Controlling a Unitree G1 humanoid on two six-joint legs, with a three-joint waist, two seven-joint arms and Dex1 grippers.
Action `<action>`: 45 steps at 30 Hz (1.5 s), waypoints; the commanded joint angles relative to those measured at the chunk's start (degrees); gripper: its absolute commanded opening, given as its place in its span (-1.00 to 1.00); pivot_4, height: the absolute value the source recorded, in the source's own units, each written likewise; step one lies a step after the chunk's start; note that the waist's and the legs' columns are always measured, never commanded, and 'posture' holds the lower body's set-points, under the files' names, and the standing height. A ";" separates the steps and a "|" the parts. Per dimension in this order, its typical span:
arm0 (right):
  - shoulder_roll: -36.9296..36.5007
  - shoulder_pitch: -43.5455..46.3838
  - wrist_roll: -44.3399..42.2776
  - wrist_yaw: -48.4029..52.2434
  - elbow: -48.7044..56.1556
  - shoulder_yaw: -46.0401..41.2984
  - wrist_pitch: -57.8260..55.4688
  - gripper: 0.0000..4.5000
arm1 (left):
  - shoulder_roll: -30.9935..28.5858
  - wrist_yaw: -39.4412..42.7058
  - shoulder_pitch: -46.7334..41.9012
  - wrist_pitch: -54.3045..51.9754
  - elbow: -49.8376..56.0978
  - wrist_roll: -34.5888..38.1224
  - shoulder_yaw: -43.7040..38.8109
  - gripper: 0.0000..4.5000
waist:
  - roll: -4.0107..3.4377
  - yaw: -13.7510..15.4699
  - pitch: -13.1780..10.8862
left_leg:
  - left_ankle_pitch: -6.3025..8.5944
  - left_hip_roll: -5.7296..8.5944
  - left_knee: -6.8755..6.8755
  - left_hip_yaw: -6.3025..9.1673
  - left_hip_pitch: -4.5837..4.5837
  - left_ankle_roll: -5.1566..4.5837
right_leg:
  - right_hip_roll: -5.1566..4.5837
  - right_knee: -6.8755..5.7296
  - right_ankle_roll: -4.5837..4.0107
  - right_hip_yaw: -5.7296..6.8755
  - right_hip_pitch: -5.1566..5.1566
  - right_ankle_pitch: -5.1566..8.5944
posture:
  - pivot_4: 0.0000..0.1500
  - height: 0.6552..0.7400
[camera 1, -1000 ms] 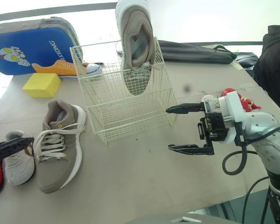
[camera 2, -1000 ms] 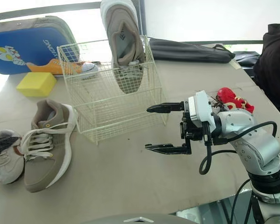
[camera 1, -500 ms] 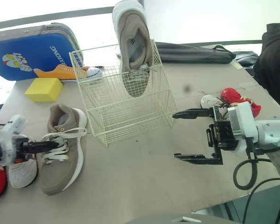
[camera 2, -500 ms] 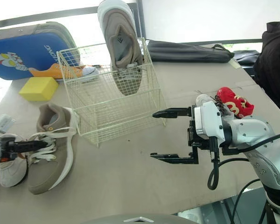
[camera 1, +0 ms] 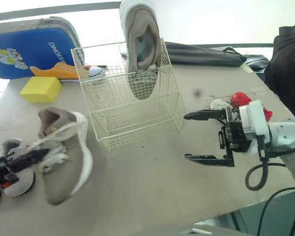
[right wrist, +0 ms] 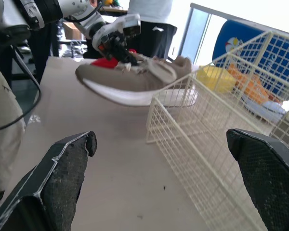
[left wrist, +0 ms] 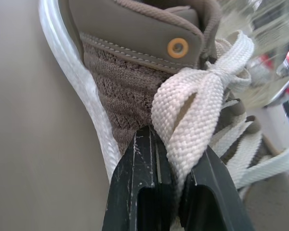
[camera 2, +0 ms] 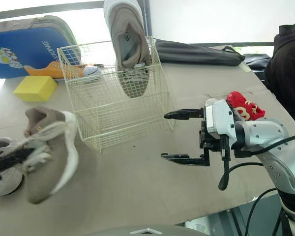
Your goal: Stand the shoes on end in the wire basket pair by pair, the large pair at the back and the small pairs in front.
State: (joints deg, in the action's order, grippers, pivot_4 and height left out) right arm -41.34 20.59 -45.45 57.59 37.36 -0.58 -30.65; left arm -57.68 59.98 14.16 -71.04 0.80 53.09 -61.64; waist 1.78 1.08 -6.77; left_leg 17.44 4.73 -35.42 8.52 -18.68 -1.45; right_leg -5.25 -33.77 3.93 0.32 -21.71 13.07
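One large tan shoe (camera 1: 140, 46) stands on end at the back of the wire basket (camera 1: 137, 120). Its mate, a tan shoe (camera 1: 64, 155) with white laces, is tilted up off the table left of the basket. My left gripper (camera 1: 20, 162) is shut on its laces (left wrist: 197, 101), seen close in the left wrist view. A small white shoe (camera 1: 12, 172) lies beside it. My right gripper (camera 1: 200, 137) hangs open right of the basket, with nothing between its fingers. A red small shoe (camera 1: 243, 100) and a white one (camera 1: 219, 104) lie behind it.
An orange sneaker (camera 1: 64, 72), a blue case (camera 1: 29, 49) and a yellow block (camera 1: 39, 89) sit at the back left. A black bag (camera 1: 204, 53) lies behind the basket. A person in dark clothes (camera 1: 285, 69) stands at the right edge.
My left gripper came in from the left, shut on the tan shoe's laces and has begun tipping the shoe up. The right gripper stayed open, shifting slightly right.
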 commanded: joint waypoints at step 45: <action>4.49 -5.47 -1.79 -23.05 8.87 -11.32 2.30 1.00 | 36.15 -55.41 -39.81 83.96 5.26 -54.43 51.27 -0.99 | 0.19 1.42 0.28 | -0.10 0.10 -0.67 -0.01 -0.19 0.13 | 0.10 -0.04 0.15 -0.04 0.12 -0.16 | 1.00 1.00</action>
State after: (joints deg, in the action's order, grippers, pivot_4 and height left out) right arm -37.06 15.23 -45.85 36.88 43.73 -10.05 -28.40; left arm -21.89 6.02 -24.55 9.69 5.14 -0.19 -10.10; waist 1.97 2.50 -6.49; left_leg 17.34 4.84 -36.10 8.51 -18.87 -1.32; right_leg -5.15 -33.81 4.09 0.27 -21.58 12.91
